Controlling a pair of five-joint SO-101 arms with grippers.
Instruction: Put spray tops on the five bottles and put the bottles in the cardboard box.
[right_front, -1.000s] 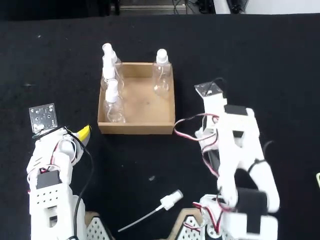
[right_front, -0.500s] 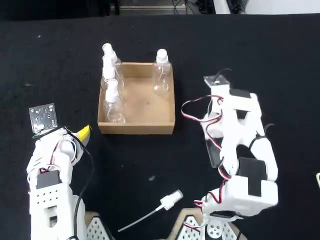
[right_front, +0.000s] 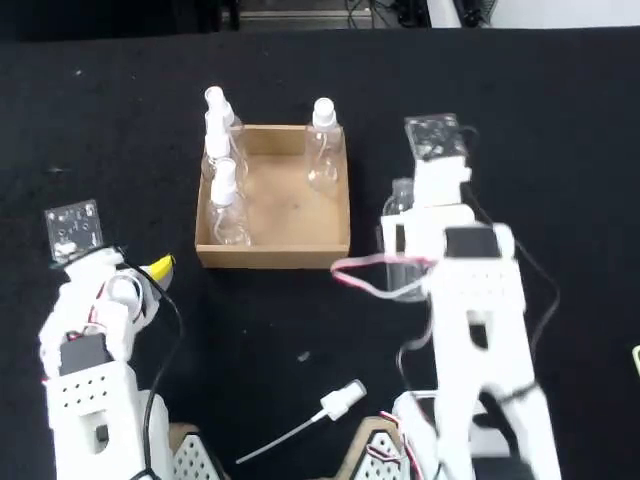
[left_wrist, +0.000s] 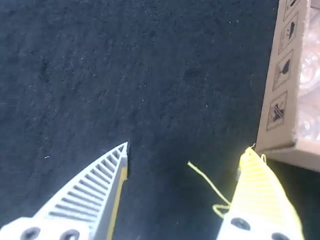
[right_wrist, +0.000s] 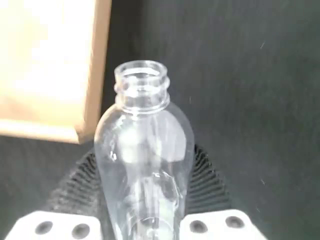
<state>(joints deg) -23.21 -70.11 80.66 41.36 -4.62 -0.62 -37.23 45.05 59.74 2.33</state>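
My right gripper (right_wrist: 145, 167) is shut on a clear uncapped bottle (right_wrist: 144, 130), neck pointing away from the camera. In the high view this bottle (right_front: 400, 195) is just right of the cardboard box (right_front: 285, 215), in the right gripper (right_front: 405, 262). Three bottles with spray tops (right_front: 222, 185) stand along the box's left wall, and another (right_front: 323, 150) is at its far right corner. A loose spray top (right_front: 340, 400) with its long tube lies near the table's front edge. My left gripper (left_wrist: 186, 150) stands open over bare cloth near the box's front left corner (left_wrist: 287, 100).
Black cloth (right_front: 520, 120) covers the whole table. A tiny speck (right_front: 303, 356) lies in front of the box. The left arm (right_front: 85, 350) is at the front left, and the arm bases are at the front edge.
The right arm has unfolded and stretched forward, bringing the bottle up beside the box's right wall. The left arm shifted slightly left. The loose spray top has not moved.
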